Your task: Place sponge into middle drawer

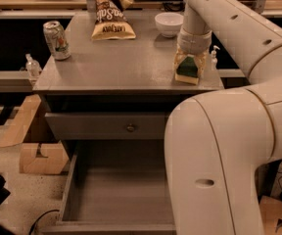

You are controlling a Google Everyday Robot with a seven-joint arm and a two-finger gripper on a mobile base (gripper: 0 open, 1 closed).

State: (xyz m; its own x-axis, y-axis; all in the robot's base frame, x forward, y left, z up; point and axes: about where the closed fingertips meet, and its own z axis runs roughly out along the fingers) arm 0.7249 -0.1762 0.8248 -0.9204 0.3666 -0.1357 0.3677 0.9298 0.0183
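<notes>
- Two items lie off the cabinet at the far left. A small clear plastic bottle (32, 66) stands on a low shelf at 9 o'clock from the cabinet top (116, 62). Cardboard boxes (40, 156) sit on the floor at 8 o'clock.
- Soda can (56, 39): upright at 10 o'clock on the cabinet top, near its left edge.
- Chip bag (112, 19): lying flat at 12 o'clock on the top, well apart from the can.
- Drawer front (92, 126): closed, directly under the top, with a small round knob (130, 128) at its middle.
- Middle drawer (82, 199): pulled out at 6 o'clock below that front. Its flat grey floor and low left wall show; its right part is hidden behind the robot body (219, 170).
- White bowl (169, 23): at 1 o'clock on the top, just beside the arm (229, 18).
- Arm: runs from the robot body at 4 o'clock of the view, up the right side, then bends down onto the cabinet.
- Gripper (189, 66): pointing down at 4 o'clock on the cabinet top, near the front right corner. Its pale fingers (178, 62) flank the sponge on both sides and are clamped against it.
- Sponge (187, 68): held between the fingers, dark green layer uppermost and pale yellow foam beneath. It sits at the level of the top's surface; whether its lower edge touches the top cannot be told. It lies well apart from the middle drawer, at 1 o'clock from it.
- Pump bottle (212, 58): at 3 o'clock of the gripper, just beyond the cabinet's right edge.
</notes>
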